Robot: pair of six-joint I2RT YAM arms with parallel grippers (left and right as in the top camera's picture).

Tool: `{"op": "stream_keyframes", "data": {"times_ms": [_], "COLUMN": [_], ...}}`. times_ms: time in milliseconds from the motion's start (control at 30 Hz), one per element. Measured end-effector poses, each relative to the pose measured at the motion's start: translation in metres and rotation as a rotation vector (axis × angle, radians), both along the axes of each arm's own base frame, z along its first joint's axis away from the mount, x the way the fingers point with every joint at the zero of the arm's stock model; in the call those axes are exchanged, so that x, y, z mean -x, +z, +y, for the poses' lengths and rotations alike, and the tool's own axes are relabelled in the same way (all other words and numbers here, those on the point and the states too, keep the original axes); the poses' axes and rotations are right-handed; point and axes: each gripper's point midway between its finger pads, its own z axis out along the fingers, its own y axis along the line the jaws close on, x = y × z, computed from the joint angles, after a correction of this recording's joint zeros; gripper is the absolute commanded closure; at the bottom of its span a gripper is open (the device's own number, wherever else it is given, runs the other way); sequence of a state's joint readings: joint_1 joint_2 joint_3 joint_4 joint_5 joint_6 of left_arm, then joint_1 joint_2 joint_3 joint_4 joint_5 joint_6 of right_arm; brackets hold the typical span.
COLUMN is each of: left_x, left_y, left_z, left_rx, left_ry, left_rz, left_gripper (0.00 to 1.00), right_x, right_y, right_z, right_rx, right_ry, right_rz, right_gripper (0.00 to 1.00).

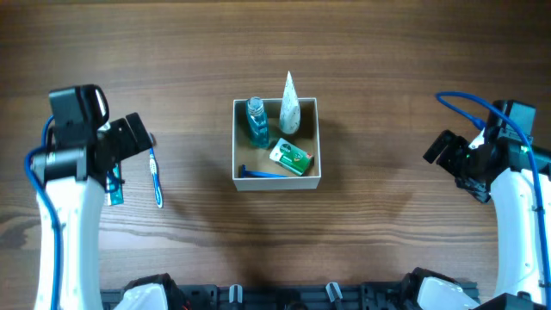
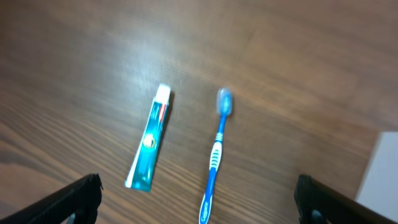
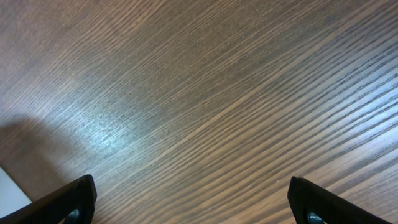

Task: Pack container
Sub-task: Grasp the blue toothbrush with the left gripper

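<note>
Overhead, left-wrist and right-wrist views of a wooden table (image 1: 387, 52). The container (image 1: 275, 182), a square open box with white walls, stands at the table's centre, between the two arms and well apart from both. Inside it, a blue bottle (image 1: 256, 120) stands in the far left corner. A white tube (image 1: 290, 105) leans in the far right part with its tip over the far wall. A green packet (image 1: 289, 157) lies at the near right, and a blue razor (image 1: 258, 173) lies along the near wall.

A toothbrush (image 1: 156, 176) and a toothpaste tube (image 1: 114, 188) lie side by side on the table, left of the container, apart from each other. The left gripper (image 1: 131, 138) hangs above them; in its wrist view the fingers (image 2: 78, 198) are spread wide and empty, with toothpaste tube (image 2: 149, 138) and toothbrush (image 2: 216, 155) between them. The right gripper (image 1: 443, 148) hangs over bare wood at the right, its fingers (image 3: 68, 199) likewise spread and empty.
</note>
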State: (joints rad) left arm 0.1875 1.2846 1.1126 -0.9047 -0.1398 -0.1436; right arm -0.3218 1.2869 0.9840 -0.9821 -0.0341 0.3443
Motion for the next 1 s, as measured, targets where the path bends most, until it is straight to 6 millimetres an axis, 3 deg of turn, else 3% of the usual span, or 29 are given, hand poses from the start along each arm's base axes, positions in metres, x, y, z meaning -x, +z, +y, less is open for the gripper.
{"op": "stream_keyframes", "data": {"times_ms": [267,500,667,733,967,1000], "left_x": [-0.026,-0.021,-0.018,-0.019,-0.016,-0.015], "left_y": [-0.116,-0.157,-0.171,-0.172,-0.174,-0.174], "left_z": [-0.007,-0.012,-0.016,-0.02,-0.027,-0.027], "left_rx": [0.106,0.132,0.159,0.186,0.224,0.227], "left_ry": [0.024,0.026,0.024,0.02,0.022,0.024], "left_rz": [0.277,0.384,0.421,0.419,0.43,0.434], "left_gripper": [0.0,0.0,0.0,0.1,0.7,0.74], "right_x": [0.005,0.005,0.005,0.005,0.008,0.008], "right_y": [-0.002,-0.001,-0.001,-0.002,-0.002,-0.002], "right_z": [0.002,0.002,0.002,0.002,0.003,0.003], "right_rx": [-0.007,-0.006,-0.006,-0.006,-0.01,-0.011], "right_ry": [0.015,0.018,0.018,0.018,0.018,0.018], "right_rz": [0.022,0.022,0.022,0.023,0.033,0.036], "right_gripper": [0.0,0.0,0.0,0.0,0.0,0.0]}}
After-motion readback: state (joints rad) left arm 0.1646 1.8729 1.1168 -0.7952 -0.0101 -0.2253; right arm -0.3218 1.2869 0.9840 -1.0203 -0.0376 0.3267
